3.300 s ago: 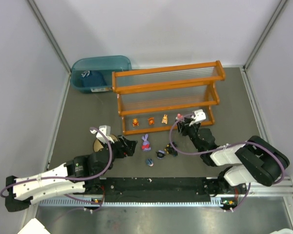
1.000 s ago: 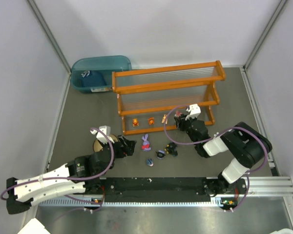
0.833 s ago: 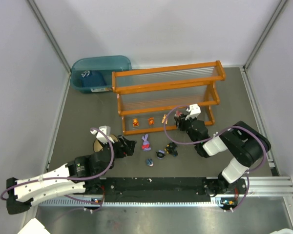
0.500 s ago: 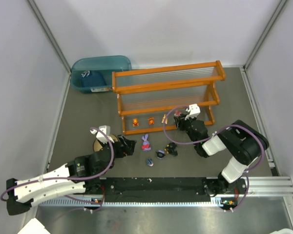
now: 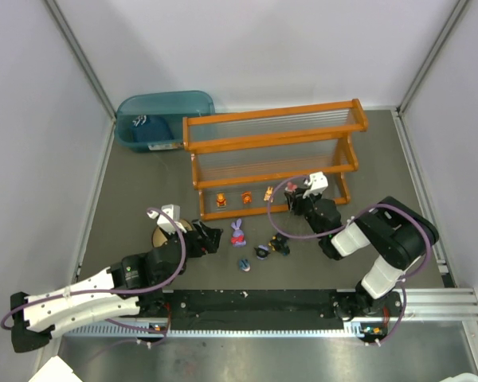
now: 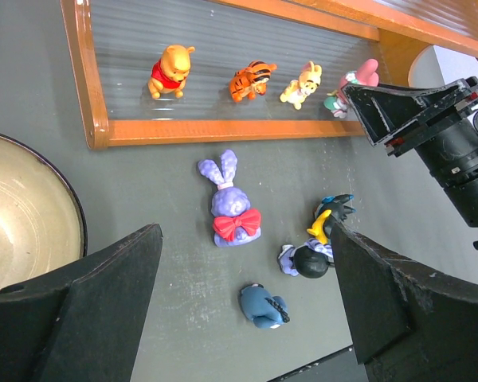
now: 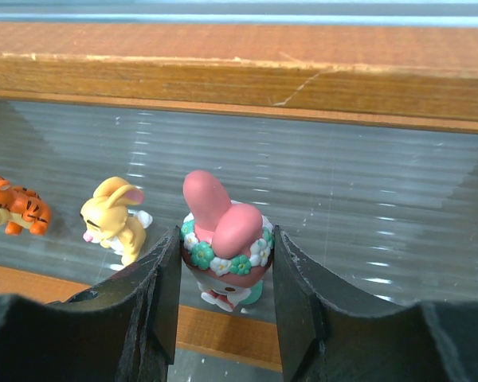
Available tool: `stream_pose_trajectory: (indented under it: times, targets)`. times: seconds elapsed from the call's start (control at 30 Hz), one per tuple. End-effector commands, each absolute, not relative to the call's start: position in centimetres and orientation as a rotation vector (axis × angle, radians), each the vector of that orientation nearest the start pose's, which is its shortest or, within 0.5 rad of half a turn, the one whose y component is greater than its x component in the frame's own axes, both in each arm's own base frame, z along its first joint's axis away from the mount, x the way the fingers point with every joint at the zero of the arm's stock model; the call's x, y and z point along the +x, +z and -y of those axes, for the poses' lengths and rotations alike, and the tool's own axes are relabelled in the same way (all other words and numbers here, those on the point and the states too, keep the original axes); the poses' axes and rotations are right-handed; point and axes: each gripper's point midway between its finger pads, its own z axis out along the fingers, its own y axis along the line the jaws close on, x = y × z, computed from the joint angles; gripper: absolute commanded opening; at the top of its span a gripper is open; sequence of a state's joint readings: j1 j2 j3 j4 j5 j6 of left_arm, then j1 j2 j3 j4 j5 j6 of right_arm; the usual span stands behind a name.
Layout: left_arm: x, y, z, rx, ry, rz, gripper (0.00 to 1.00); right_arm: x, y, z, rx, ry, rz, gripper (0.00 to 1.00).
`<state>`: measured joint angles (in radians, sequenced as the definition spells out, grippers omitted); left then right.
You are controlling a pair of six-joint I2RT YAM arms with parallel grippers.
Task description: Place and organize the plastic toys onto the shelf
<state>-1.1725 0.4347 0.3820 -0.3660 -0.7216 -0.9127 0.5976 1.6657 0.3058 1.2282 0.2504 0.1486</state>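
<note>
The orange-framed shelf stands at the back. On its lower clear tier stand three orange and tan toys. My right gripper is shut on the pink-red toy at that tier's front edge, right of the tan rabbit. Whether its feet touch the tier I cannot tell. On the table in front lie the purple bunny, the black toy, a dark toy with yellow and the small dark-blue one. To the left of them hovers my left gripper, open and holding nothing.
A tan round bowl sits just left of the left gripper. A teal bin with a dark object inside stands at the back left, next to the shelf. Grey walls close in the table on both sides.
Since the earliest frame the right arm has drawn its elbow in and brought the pink-red toy slightly left along the lower tier. Over the last second almost nothing moves.
</note>
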Motion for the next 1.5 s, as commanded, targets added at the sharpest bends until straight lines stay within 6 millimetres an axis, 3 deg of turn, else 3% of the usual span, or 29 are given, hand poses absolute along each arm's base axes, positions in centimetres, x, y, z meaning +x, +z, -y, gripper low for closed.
stream_pose_trajectory:
  times: [0.0, 0.7, 0.87, 0.9, 0.93, 1.03, 1.47]
  targets:
    - [17.3, 15.8, 17.6, -0.209, -0.714, -1.916, 0.92, 34.7, 8.3, -18.6, -0.187, 0.347, -1.661, 0.13]
    - [17.4, 15.6, 17.5, -0.213, -0.712, -1.919, 0.93, 35.0, 8.0, -17.4, -0.16, 0.271, -1.665, 0.15]
    - [17.4, 15.6, 17.5, -0.212, -0.714, -1.919, 0.93, 34.9, 8.2, -17.3, -0.153, 0.278, -1.653, 0.24]
    - [17.4, 15.6, 17.5, -0.213, -0.712, -1.92, 0.93, 34.8, 8.1, -17.2, -0.154, 0.277, -1.656, 0.27]
    - [17.4, 15.6, 17.5, -0.209, -0.713, -1.921, 0.93, 34.7, 8.1, -17.1, -0.151, 0.277, -1.655, 0.38]
    - [17.4, 15.7, 17.5, -0.21, -0.715, -1.919, 0.93, 34.6, 8.2, -17.1, -0.154, 0.285, -1.645, 0.46]
    - [17.4, 15.6, 17.5, -0.206, -0.714, -1.917, 0.93, 34.5, 8.3, -17.4, -0.163, 0.298, -1.636, 0.55]
